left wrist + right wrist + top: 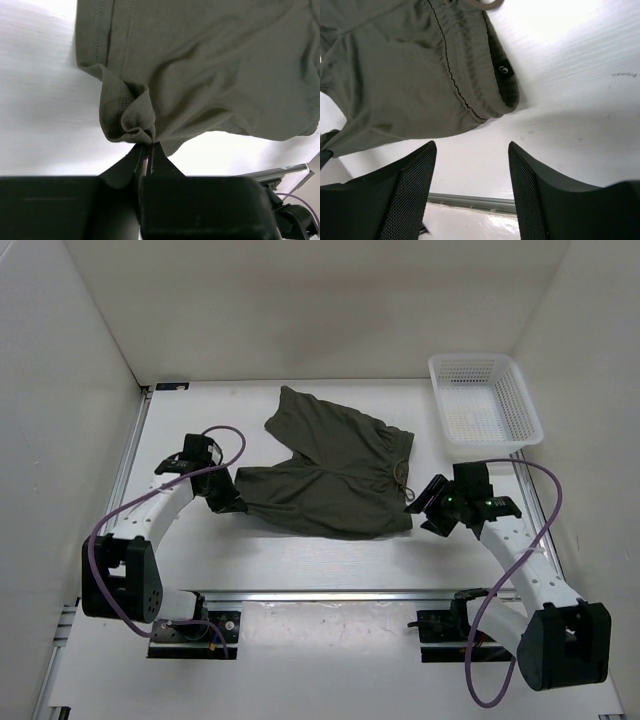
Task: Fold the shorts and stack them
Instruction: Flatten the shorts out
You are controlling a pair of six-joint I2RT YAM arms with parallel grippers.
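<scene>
Just one pair of shorts point(330, 475), mid-frame in the top view, plus one basket point(485, 400) upper right; they look light and floppy, so grab hems or waistband corners: left gripper point(147, 150) pinches a bunched leg hem, right gripper point(471, 147) hangs spread apart beside the waistband.

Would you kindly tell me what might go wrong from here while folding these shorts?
1. The left gripper pinches only a small bunched corner of the shorts; it might slip out when pulled.
2. The right gripper is open, short of the waistband, so a one-sided pull may drag or skew the cloth.
</scene>
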